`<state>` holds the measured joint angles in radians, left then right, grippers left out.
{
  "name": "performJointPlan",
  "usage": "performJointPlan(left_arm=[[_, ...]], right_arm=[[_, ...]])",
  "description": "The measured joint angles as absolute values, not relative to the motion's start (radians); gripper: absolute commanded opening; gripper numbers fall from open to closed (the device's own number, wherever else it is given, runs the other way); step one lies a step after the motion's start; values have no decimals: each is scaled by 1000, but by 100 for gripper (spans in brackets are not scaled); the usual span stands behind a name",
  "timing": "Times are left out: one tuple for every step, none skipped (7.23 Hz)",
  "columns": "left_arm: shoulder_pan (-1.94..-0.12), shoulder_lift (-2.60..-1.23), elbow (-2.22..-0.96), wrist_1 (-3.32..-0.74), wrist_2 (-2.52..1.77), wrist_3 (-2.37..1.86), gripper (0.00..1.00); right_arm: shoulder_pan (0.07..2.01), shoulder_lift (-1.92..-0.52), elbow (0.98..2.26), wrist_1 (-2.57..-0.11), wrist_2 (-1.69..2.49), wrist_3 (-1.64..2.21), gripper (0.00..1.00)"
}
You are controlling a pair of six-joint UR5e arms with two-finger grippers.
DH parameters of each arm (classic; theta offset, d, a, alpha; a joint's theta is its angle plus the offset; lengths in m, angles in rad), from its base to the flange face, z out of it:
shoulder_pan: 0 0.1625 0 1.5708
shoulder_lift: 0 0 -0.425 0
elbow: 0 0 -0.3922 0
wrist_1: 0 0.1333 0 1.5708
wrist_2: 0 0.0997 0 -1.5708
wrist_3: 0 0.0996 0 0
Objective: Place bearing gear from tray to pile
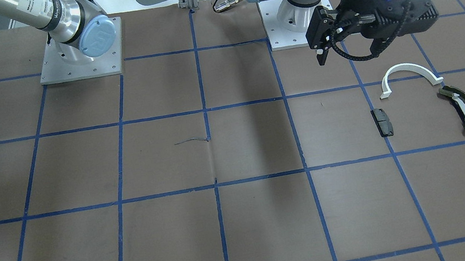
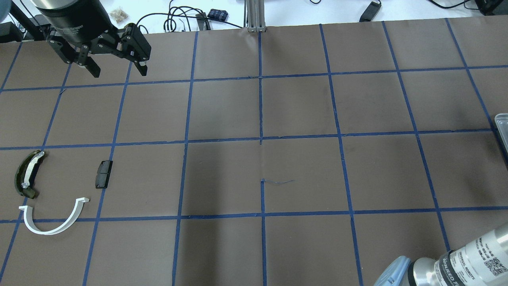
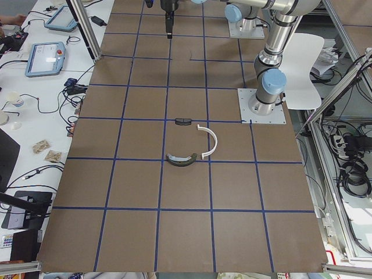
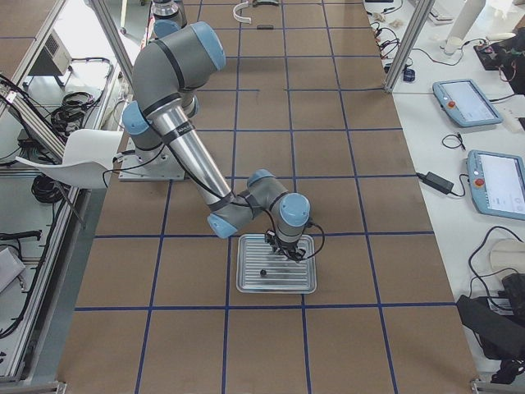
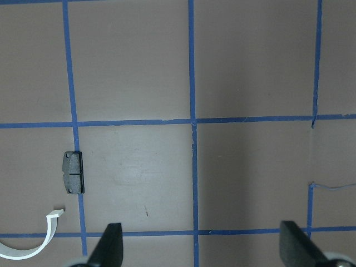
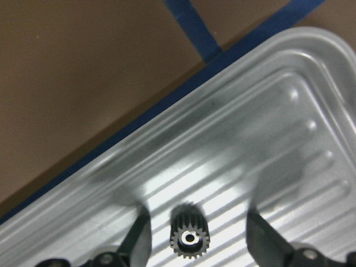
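A small dark bearing gear (image 6: 189, 238) stands on the ribbed silvery tray (image 6: 267, 128). My right gripper (image 6: 197, 245) is open, low over the tray, with a finger on each side of the gear and a gap on both sides. The tray also shows in the exterior right view (image 4: 276, 264). The pile lies on my left side: a white half-ring arc (image 2: 49, 232), a small black block (image 2: 103, 174) and a dark olive curved piece (image 2: 27, 174). My left gripper (image 2: 119, 72) is open and empty, held high beyond the pile.
The table is brown with a blue tape grid. Only the tray's edge (image 2: 502, 127) shows in the overhead view, at the far right. A second small dark part (image 4: 263, 272) lies in the tray. The arm bases (image 1: 80, 52) stand at the table's robot side.
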<state>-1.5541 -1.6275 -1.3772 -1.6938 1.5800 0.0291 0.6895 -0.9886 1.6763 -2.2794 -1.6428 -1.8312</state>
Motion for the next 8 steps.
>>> performJointPlan(left_arm=[[-1552,-1628,-1376,-1695,1580,29,100],[-1550,-1628,-1374,-1695,1579,29,100],[-1550,-1629,-1372,-1695,1579,29,100],[-1549,-1629,-1369,-1695,1578,29,100],[-1549,-1629,-1369,-1695,1578,29,100],[-1549,-1628,-1371,-1695,1579,30,100],[-1548,-1626,-1375,-1695,1579,34,100],[-1547,-1623,-1378,-1695,1580,37,100]], right_arm=[[690,-996,1676,-2268,-1644,-1825,4],[694,-1019,1672,-2240,-1640,-1800,4],[711,-1070,1666,-2180,-1627,-1745,4],[753,-1142,1662,-2102,-1612,-1653,4],[823,-1215,1662,-2032,-1602,-1526,5],[917,-1280,1664,-1975,-1597,-1340,5],[1026,-1323,1666,-1941,-1595,-1142,5],[1145,-1343,1668,-1925,-1594,-949,5]])
